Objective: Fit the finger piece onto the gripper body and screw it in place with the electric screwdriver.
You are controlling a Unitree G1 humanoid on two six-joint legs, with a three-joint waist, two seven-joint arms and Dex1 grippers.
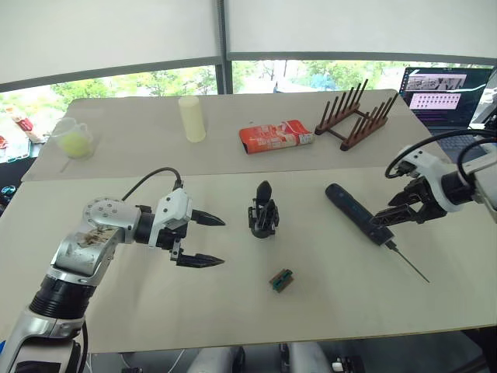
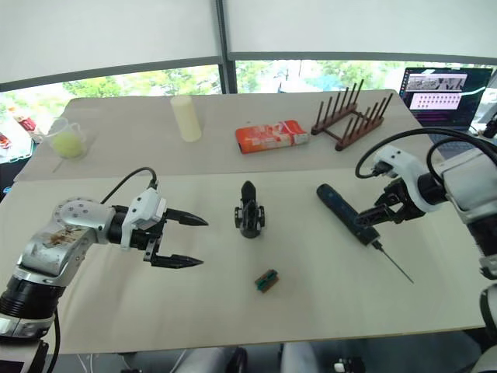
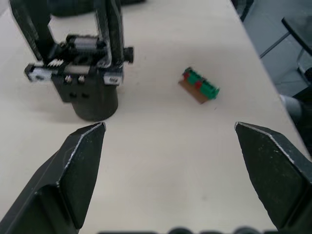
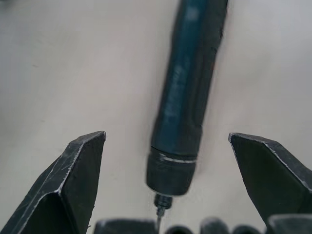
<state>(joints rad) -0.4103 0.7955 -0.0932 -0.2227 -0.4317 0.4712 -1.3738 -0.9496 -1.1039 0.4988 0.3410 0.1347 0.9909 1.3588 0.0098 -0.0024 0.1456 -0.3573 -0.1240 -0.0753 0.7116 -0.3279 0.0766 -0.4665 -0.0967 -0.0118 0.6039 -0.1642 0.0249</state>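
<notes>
Right tool [image 4: 165, 146], spread wide, straddles electric screwdriver [image 4: 187, 97] near its bit.

The near table [image 1: 233, 311] holds few obstacles. The gripper body [image 1: 263, 211] stands upright mid-table, with bare surface all round it; the left gripper [image 1: 208, 239], fingers spread wide, faces it across an open gap. A small green-brown block [image 1: 281, 280] lies nearer the front edge, well apart from both. Toward the right edge the electric screwdriver [image 1: 357, 214] lies flat between the spread fingers of the right gripper [image 1: 388, 219]. The front left corner is bare.
</notes>
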